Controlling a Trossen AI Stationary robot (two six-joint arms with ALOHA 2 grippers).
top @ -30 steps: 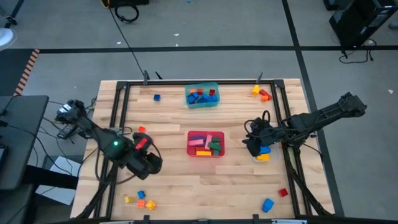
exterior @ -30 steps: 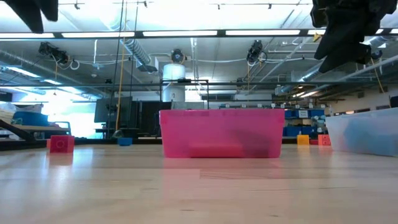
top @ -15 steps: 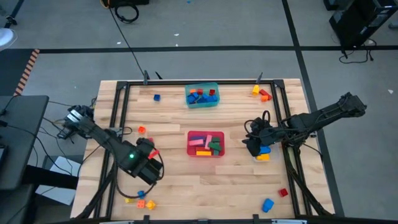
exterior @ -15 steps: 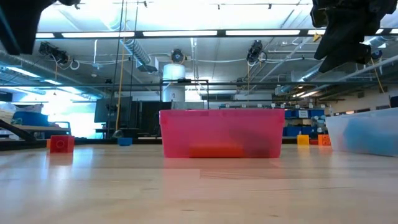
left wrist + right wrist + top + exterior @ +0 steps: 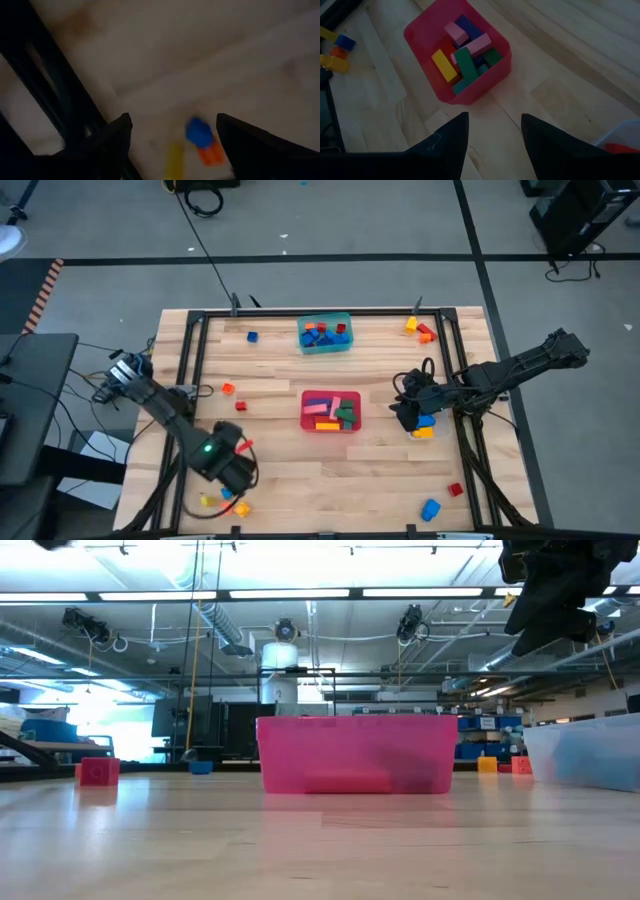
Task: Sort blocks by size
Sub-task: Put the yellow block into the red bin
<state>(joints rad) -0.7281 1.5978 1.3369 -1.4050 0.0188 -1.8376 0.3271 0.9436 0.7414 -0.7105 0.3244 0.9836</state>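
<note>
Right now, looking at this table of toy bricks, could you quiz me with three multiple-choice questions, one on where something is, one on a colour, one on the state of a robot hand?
1. Where does the red plastic tub sit?
A. near the table's middle
B. at the near left corner
C. off the table

2. What colour is the small rectangular tub at the far edge?
A. yellow
B. teal
C. black

3. How do the fingers of the left end effector stand?
A. clamped on a brick
B. apart, holding nothing
C. inside the red tub

Answers:
1. A, since the high view shows it centred between the arms.
2. B, as its teal walls ring red, blue and orange bricks.
3. B, because the left wrist view shows bare wood and loose small bricks between the fingers.
</note>
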